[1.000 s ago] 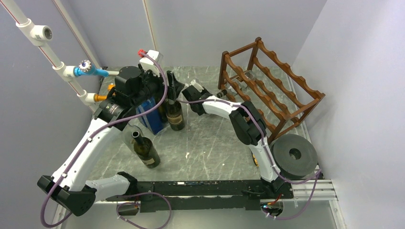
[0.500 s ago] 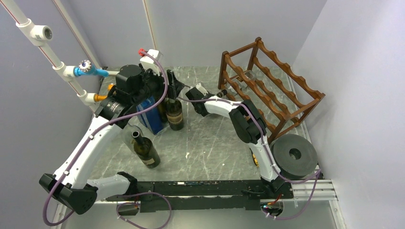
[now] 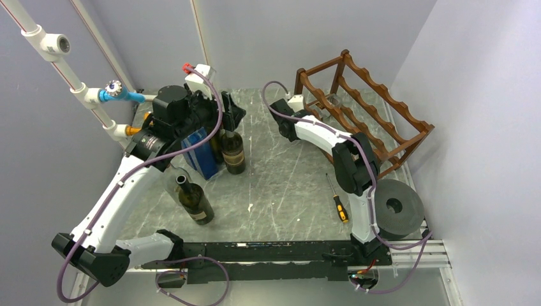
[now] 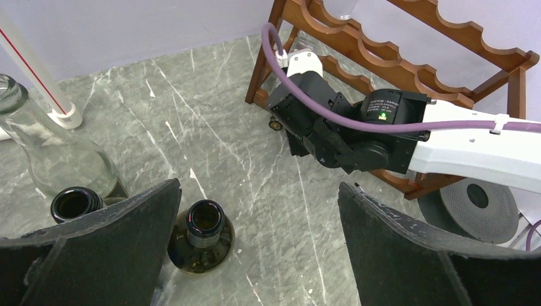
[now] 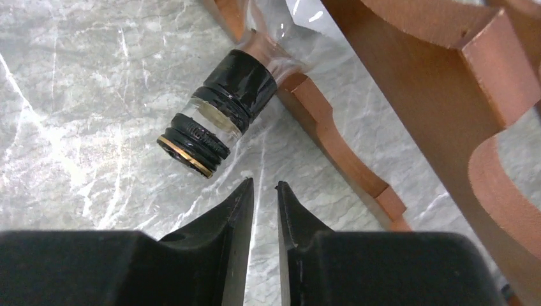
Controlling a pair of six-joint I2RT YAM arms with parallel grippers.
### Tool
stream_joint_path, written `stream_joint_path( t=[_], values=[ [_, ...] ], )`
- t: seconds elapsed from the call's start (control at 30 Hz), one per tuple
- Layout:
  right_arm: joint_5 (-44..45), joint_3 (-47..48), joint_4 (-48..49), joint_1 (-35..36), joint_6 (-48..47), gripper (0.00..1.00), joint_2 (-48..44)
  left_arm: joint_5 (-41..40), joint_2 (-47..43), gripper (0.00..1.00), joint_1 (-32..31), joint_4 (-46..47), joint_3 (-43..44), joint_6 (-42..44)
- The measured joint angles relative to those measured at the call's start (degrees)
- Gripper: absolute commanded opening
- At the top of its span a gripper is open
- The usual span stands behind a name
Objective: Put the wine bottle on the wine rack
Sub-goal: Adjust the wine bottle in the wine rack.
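Right wrist view, wine bottle point(image 5: 217, 118): clear glass, black-wrapped neck, gold ring at the mouth. It lies on its side in the wine rack point(image 5: 485, 57), its neck resting on a low scalloped rail and poking out over the table point(image 5: 76, 95).
wine rack: reddish-brown wood, tiers of wavy rails, at the far right of the marble top by the wall.
right gripper point(image 5: 263, 185): fingers nearly together with a thin slit and nothing between them. The tips are just short of the bottle mouth, not touching; the mouth sits up-left of the tips.
left gripper point(image 4: 258, 185): fingers spread wide and empty, hanging above a dark bottle point(image 4: 203, 233).
dark bottle: upright, open mouth, seen between the wide fingers, closer to the one on the left of that view.
clear bottle point(image 4: 51, 153): upright, beside a second dark mouth.
top external view: screwdriver point(image 3: 337, 201) lying on the table just beside the right arm, grey disc point(image 3: 408, 213) at the near right corner, lone dark bottle point(image 3: 193, 199) upright at near left.
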Motion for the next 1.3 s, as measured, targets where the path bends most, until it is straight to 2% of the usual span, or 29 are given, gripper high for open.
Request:
stream_joint_path(
  t=[0.23, 0.53, 0.6, 0.8, 0.9, 1.3],
  values=[
    [-1.33, -0.09, -2.03, -0.04, 18.34, 0.33, 0.04, 0.0, 0.0, 0.99, 0.0, -0.04, 0.02, -0.02],
    [2.1, 3.1, -5.03, 0.31, 32.06, 0.61, 0.07, 0.44, 0.0, 0.99, 0.0, -0.07, 0.04, -0.02],
    [3.19, 3.96, -5.35, 0.31, 33.55, 0.64, 0.2, 0.46, 0.0, 0.99, 0.0, -0.07, 0.09, -0.02],
    [5.46, 7.61, -5.35, 0.31, 34.67, 0.63, 1.97, 0.46, 0.0, 0.99, 0.0, -0.07, 0.09, -0.02],
    [6.08, 9.46, -5.4, 0.31, 34.71, 0.55, 3.23, 0.55, 0.0, 0.99, 0.0, -0.07, 0.09, -0.04],
    [8.57, 12.11, -6.99, 0.31, 35.34, 0.55, 7.15, 1.95, 0.0, 0.99, 0.13, -0.04, 0.09, -0.31]
  ],
)
